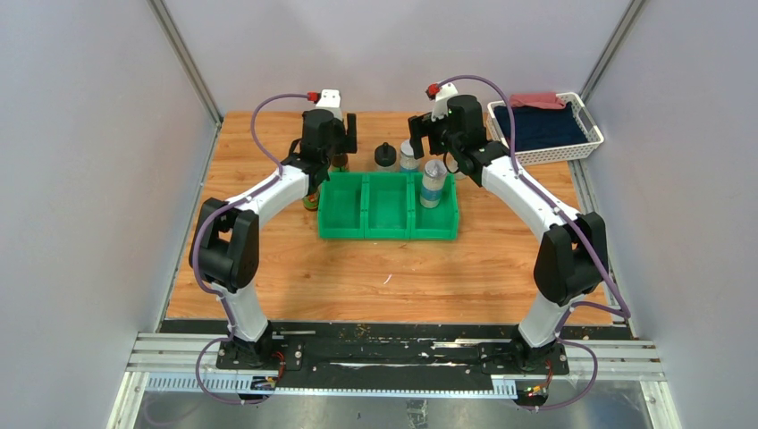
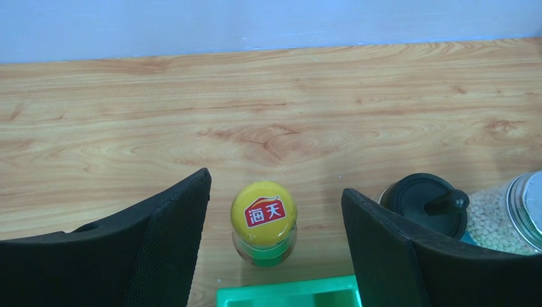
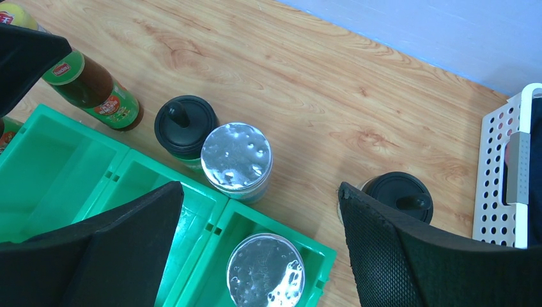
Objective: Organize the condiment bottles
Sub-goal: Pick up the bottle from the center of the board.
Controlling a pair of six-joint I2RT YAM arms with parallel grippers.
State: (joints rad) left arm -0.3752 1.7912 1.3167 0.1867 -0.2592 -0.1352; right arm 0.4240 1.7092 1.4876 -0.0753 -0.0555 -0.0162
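Wood-grain surface (image 1: 402, 277) carried a green three-compartment bin (image 1: 389, 234) at its middle and a white basket (image 3: 492, 192) at the far right corner. One silver-lidded shaker (image 1: 433, 183) stood in the bin's right compartment, the only bottle binned.

Behind the bin's back wall, the left end effector (image 2: 275, 187) hung with its fingers apart, straddling a yellow-capped brown bottle (image 2: 263, 216) without touching it. That bottle stood upright, just beside the bin wall. A second brown bottle (image 1: 310, 200) stood by the bin's left side, partly hidden under the left arm.

The right end effector (image 3: 261, 187) was likewise spread wide, gripping nothing, above the second shaker (image 3: 236, 157). This shaker stood just beside a black-knobbed bottle (image 3: 185, 125), possibly touching it. Another knob-lidded bottle (image 3: 399, 195) sat near the right finger.

Several things could go wrong, in my judgement. A grip taken high on the smooth round cap might slip, or tip the tall narrow bottle against the bin wall. Carrying it low over the rim could catch its base. On the right, a descending finger had little room between shaker and knobbed neighbour, and might knock that bottle over. With both arms working close together behind the bin, they could also foul each other.
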